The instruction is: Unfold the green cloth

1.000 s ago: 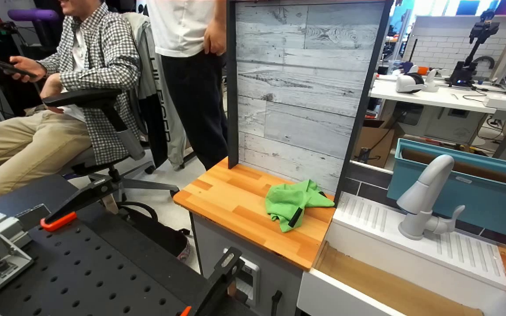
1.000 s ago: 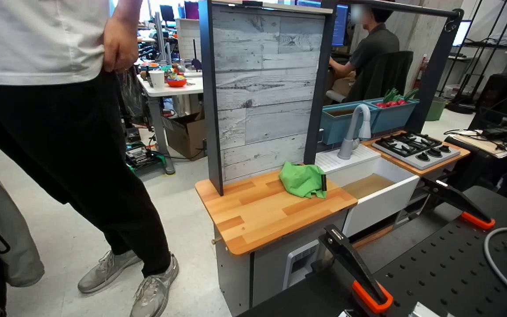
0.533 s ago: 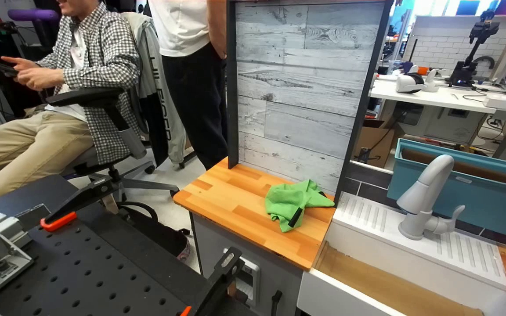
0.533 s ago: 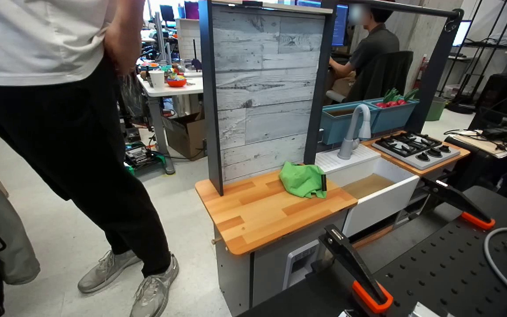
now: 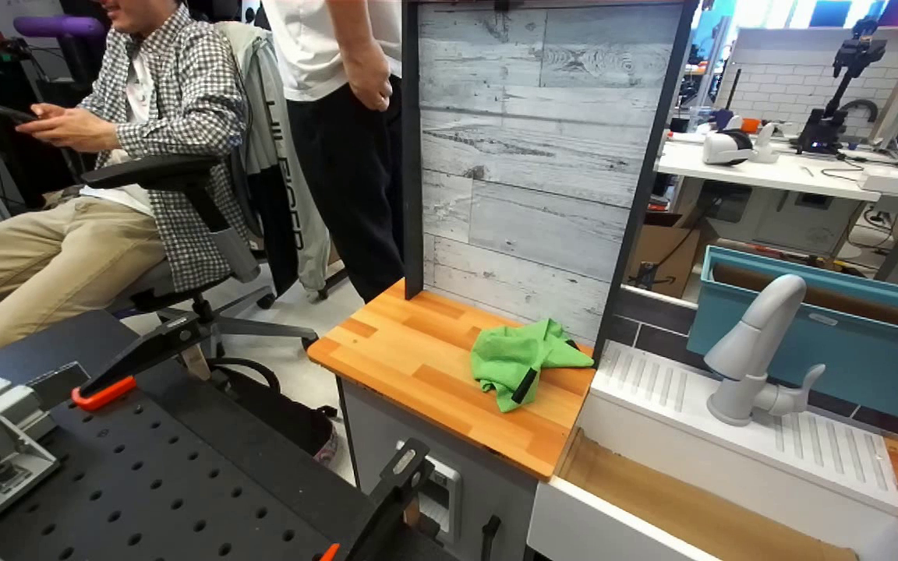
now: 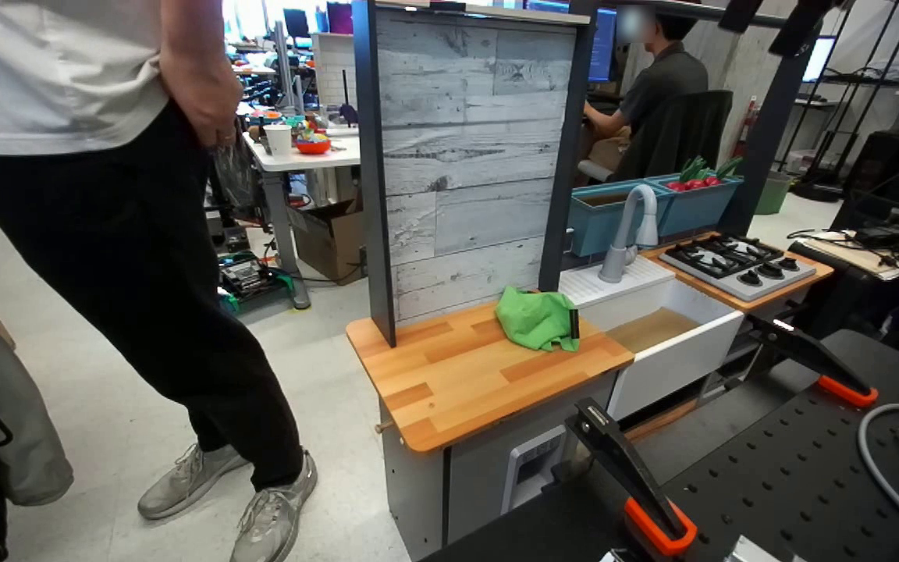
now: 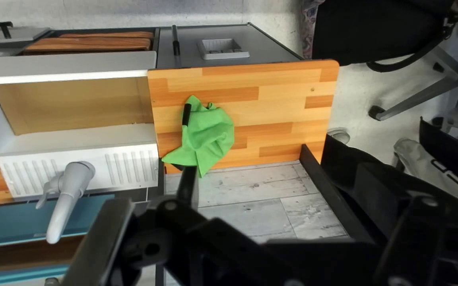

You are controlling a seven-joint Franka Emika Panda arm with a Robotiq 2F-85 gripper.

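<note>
The green cloth [image 6: 531, 318] lay crumpled on the wooden counter [image 6: 457, 378] in an exterior view, in the back corner nearest the white sink [image 6: 676, 361], close to the foot of the planked panel [image 6: 473, 152]. We judged it light, soft and limp, hardly breakable but apt to bunch if dragged, and its loose edge by the black strip [image 6: 573, 324] seemed the best place to pinch, a single layer only. Moving right, we found a blue planter [image 6: 594, 229] with a brown interior, the sink with its brown bottom, then a second blue planter [image 6: 695, 215] holding red, green-topped vegetables [image 6: 695, 184]. Farther right, high and well apart from the cloth, the gripper [image 6: 760, 36] stood wide, holding nothing we could see.
</note>
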